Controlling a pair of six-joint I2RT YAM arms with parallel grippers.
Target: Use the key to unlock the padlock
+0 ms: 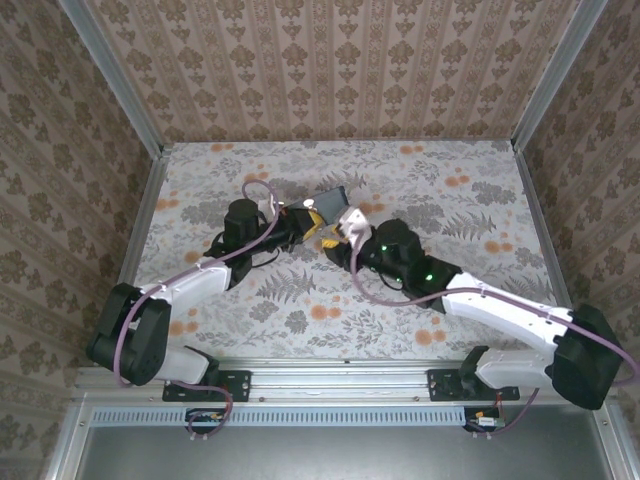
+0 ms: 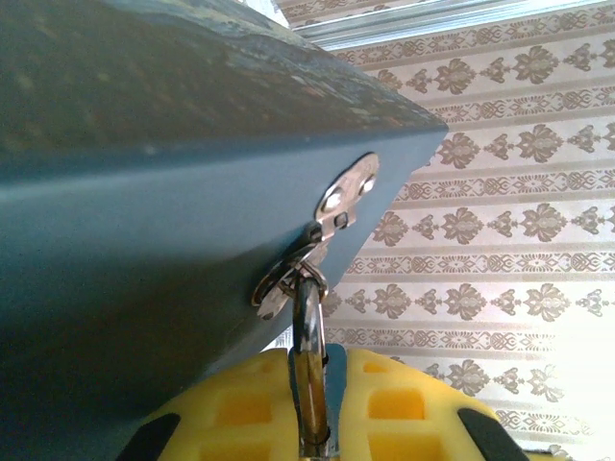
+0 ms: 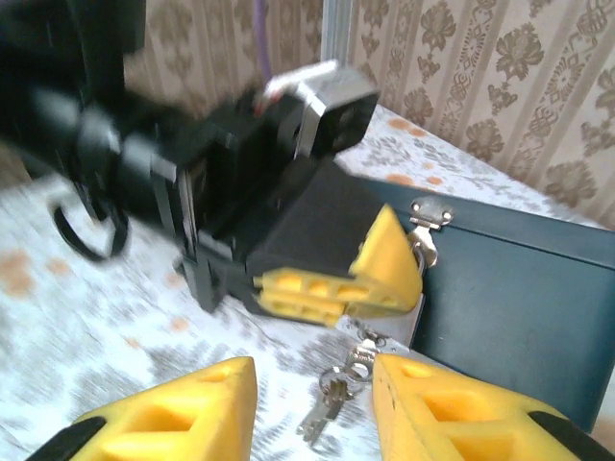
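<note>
that key (image 3: 327,403) looks tiny, light and slippery (stuck in the keyhole of the padlock (image 2: 307,346) the left pincer (image 3: 384,279) clamps), so imo the released right pincer (image 3: 312,379) should pinch its flat head

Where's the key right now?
In the right wrist view, the key is low in the middle, between the right hand's spread yellow fingers, just under the left hand and beside the blue tin.
</note>
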